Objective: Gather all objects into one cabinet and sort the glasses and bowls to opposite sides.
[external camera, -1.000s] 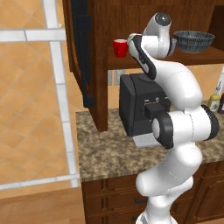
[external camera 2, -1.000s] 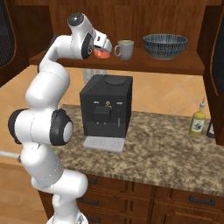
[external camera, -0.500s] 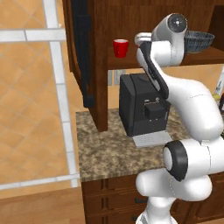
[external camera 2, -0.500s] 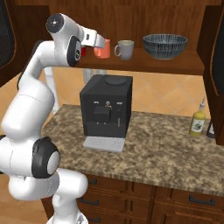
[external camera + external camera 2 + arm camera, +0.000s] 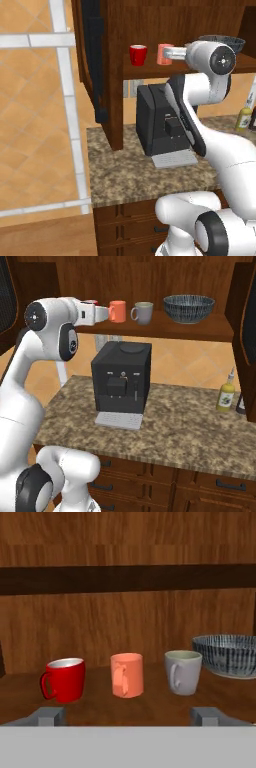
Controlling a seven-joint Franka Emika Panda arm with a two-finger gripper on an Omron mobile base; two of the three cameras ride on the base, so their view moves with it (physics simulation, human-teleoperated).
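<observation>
The arm reaches level toward the cabinet shelf (image 5: 130, 712), its gripper (image 5: 128, 716) just short of the shelf's front edge, fingers spread wide, holding nothing.

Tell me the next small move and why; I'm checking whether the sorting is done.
Probably draw the open gripper back from the shelf: it holds nothing, and the red cup, pink cup and mug stand in a row, bowl at the far end.

Arm (image 5: 30, 386): glossy white rounded links, dark grey joint rings with black end caps (one cap near the coffee machine (image 5: 121, 381)). Wrist tapers to a light grey block. Gripper (image 5: 127, 716) fingertips: small, flat, grey.
</observation>
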